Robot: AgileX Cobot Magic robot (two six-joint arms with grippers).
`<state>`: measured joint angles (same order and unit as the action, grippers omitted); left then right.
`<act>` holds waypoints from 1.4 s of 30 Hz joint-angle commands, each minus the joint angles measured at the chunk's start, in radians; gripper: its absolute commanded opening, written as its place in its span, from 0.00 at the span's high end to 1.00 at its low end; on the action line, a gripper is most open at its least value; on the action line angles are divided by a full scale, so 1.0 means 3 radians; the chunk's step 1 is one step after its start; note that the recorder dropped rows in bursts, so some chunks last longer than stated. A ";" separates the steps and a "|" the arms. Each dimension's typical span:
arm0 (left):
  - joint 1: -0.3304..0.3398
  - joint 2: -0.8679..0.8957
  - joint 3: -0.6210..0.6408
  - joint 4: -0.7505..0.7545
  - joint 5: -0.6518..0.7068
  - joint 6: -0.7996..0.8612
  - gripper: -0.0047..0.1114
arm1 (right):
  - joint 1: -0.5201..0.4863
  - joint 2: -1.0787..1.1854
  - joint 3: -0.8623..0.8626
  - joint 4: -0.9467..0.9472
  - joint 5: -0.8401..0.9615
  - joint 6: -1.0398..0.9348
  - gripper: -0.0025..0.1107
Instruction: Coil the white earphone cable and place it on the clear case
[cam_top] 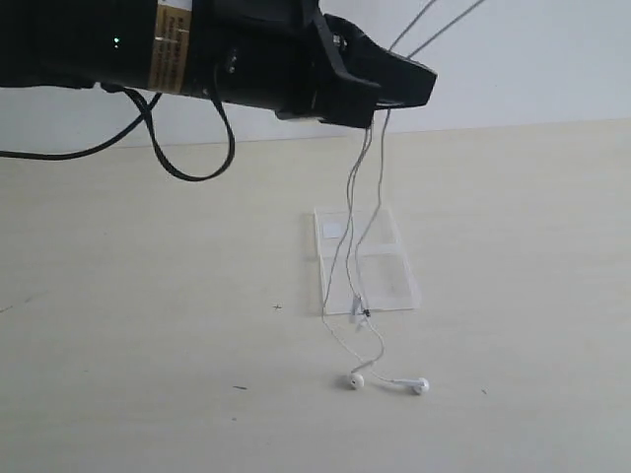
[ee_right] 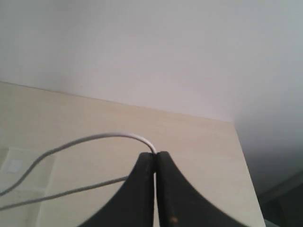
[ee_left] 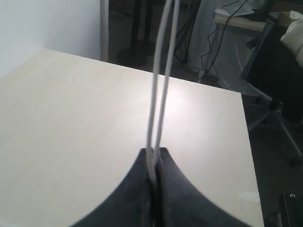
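Exterior view, foreground: the thick black cylindrical left arm [cam_top: 148, 44], with a loop of black wire [cam_top: 187, 148] hanging beneath it, ends in the black left gripper [cam_top: 394, 94]. Its jaws are pressed together on two strands of the thin white earphone cable [cam_top: 351, 187], as the left wrist view confirms [ee_left: 155, 158], with both strands [ee_left: 161, 94] running taut away from the fingertips.

Below the gripper the cable hangs down to the pale beige table [cam_top: 128, 296]. Its two small white earbuds [cam_top: 357, 380] lie on the table just in front of the flat, transparent, two-halved clear case [cam_top: 394, 276]. The small inline remote [cam_top: 357, 307] sits at the case's near edge; whether it touches cannot be told. The strands cross in front of the case, whose farther half carries a white square sticker [cam_top: 332, 230].

Above the left gripper, two strands rise out of the top of the view. In the right wrist view, the black right gripper [ee_right: 155, 158] pinches the cable's bend between closed jaws, and the strands [ee_right: 94, 138] trail back toward the case [ee_right: 33, 161]. A plain white wall [cam_top: 552, 59] closes the scene.
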<state>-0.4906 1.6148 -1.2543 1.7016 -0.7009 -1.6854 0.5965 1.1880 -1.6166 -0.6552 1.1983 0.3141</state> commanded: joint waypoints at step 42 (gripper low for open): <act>0.1354 -0.0699 0.0041 0.0143 -0.1301 -0.0337 0.96 | -0.0010 -0.0046 -0.0018 0.1162 0.0076 -0.1047 0.98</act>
<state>-0.1093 1.4221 -1.2471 1.7503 -1.0706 -1.9115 0.5967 1.1793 -1.6174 -0.3635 1.2227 0.0466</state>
